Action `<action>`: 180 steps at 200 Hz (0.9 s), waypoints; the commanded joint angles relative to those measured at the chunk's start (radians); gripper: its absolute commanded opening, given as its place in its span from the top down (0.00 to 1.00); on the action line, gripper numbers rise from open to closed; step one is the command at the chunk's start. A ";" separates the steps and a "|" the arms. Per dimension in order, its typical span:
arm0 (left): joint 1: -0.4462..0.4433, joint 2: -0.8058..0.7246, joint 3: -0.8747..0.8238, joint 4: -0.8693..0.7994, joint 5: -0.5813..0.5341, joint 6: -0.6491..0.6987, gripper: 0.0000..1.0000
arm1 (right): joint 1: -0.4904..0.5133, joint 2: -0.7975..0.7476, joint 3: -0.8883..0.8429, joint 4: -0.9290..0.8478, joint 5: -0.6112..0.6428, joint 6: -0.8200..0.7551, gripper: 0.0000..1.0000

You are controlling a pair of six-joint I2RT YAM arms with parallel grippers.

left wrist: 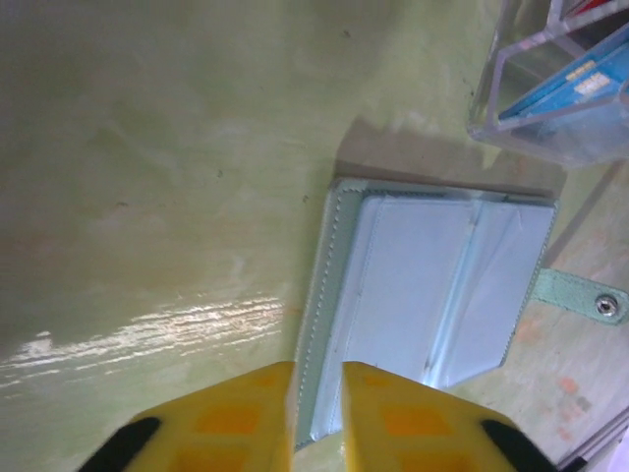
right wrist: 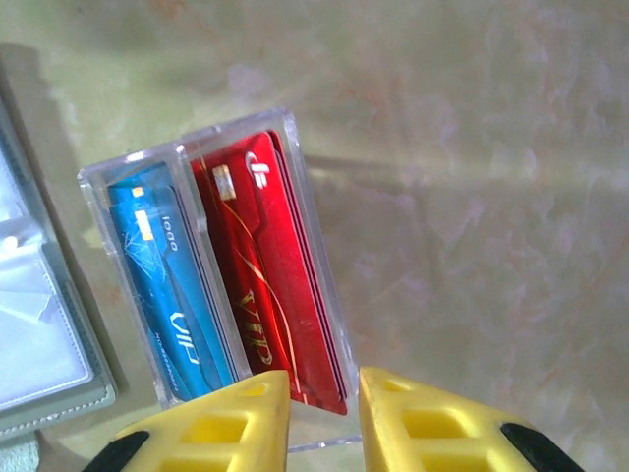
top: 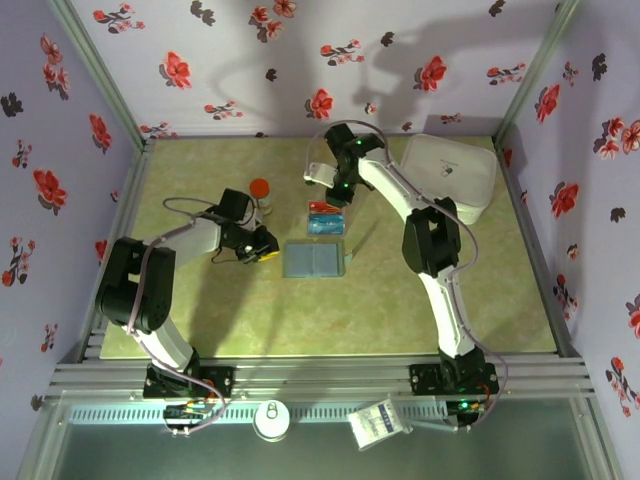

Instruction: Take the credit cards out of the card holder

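Note:
The grey-blue card holder [top: 315, 259] lies open and flat on the table, its clear inner sleeves [left wrist: 423, 285] facing up. A red credit card [right wrist: 265, 275] and a light blue credit card [right wrist: 167, 285] stand side by side in a clear plastic box [top: 327, 218] just behind it. My left gripper [left wrist: 317, 379] hovers at the holder's left stitched edge, jaws a narrow gap apart with that edge showing between them. My right gripper [right wrist: 324, 388] is open over the near end of the red card, its fingers clear of the card.
An orange-capped bottle [top: 260, 189] stands behind the left gripper [top: 265, 249]. A large white lidded container [top: 450, 175] sits at the back right, beside the right arm. The holder's snap tab [left wrist: 580, 298] sticks out on its right side.

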 commanded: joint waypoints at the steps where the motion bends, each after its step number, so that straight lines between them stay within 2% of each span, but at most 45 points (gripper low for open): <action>1: 0.021 -0.028 0.005 -0.005 -0.052 0.044 0.72 | -0.003 -0.119 -0.114 0.146 0.064 0.128 0.70; 36: 0.057 -0.063 -0.009 0.028 -0.089 0.086 0.54 | -0.007 -0.235 -0.309 0.287 0.104 0.262 0.63; 47: 0.071 -0.073 -0.016 0.040 -0.092 0.094 0.48 | -0.007 -0.278 -0.378 0.330 0.115 0.299 0.56; 53: 0.080 -0.076 -0.017 0.044 -0.094 0.098 0.37 | -0.007 -0.300 -0.418 0.357 0.122 0.320 0.53; 69: 0.098 -0.082 -0.019 0.045 -0.098 0.111 0.24 | -0.009 -0.363 -0.521 0.429 0.132 0.369 0.46; 88: 0.118 -0.094 -0.028 0.051 -0.103 0.116 0.19 | -0.012 -0.425 -0.636 0.498 0.155 0.422 0.43; 144: 0.168 -0.135 -0.067 0.068 -0.122 0.124 0.18 | -0.022 -0.584 -0.940 0.682 0.197 0.575 0.42; 161: 0.187 -0.150 -0.077 0.066 -0.151 0.136 0.18 | -0.029 -0.632 -1.028 0.744 0.247 0.616 0.42; 166: 0.195 -0.155 -0.078 0.065 -0.164 0.142 0.16 | -0.032 -0.645 -1.054 0.760 0.268 0.626 0.42; 174: 0.208 -0.163 -0.082 0.060 -0.192 0.152 0.02 | -0.038 -0.667 -1.089 0.785 0.304 0.642 0.41; 180: 0.219 -0.169 -0.082 0.057 -0.213 0.158 0.00 | -0.045 -0.681 -1.114 0.802 0.331 0.655 0.40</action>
